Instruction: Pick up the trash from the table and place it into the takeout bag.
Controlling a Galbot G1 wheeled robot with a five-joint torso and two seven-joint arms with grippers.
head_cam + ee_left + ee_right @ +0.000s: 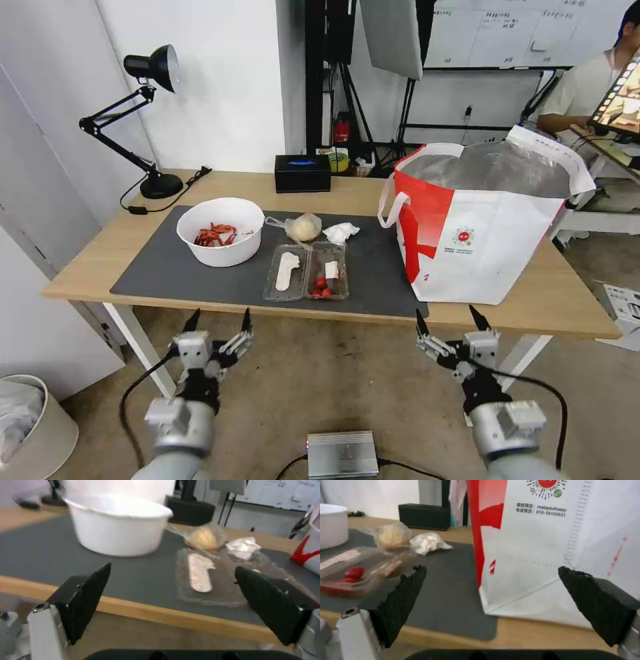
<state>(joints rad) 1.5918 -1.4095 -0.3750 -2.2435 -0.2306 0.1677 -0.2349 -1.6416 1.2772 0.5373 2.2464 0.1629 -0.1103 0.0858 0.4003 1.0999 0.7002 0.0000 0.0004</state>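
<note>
On the table's dark mat [173, 270] sits the trash: a white bowl [221, 231] with red scraps, a clear clamshell tray [307, 271], a baggie with a yellowish lump [303, 227] and a crumpled tissue [341, 233]. The red-and-white takeout bag [477, 227] stands open at the right. My left gripper [219, 320] and right gripper [452, 319] are open just in front of the table's front edge, both holding nothing. The left wrist view faces the bowl [116, 525] and tray [206, 577]; the right wrist view faces the bag [553, 545] and the tray [356, 575].
A black desk lamp [137, 120] stands at the back left and a black box [303, 173] at the back middle. A white bin [30, 427] sits on the floor at the left, a silver box [342, 455] on the floor between my arms.
</note>
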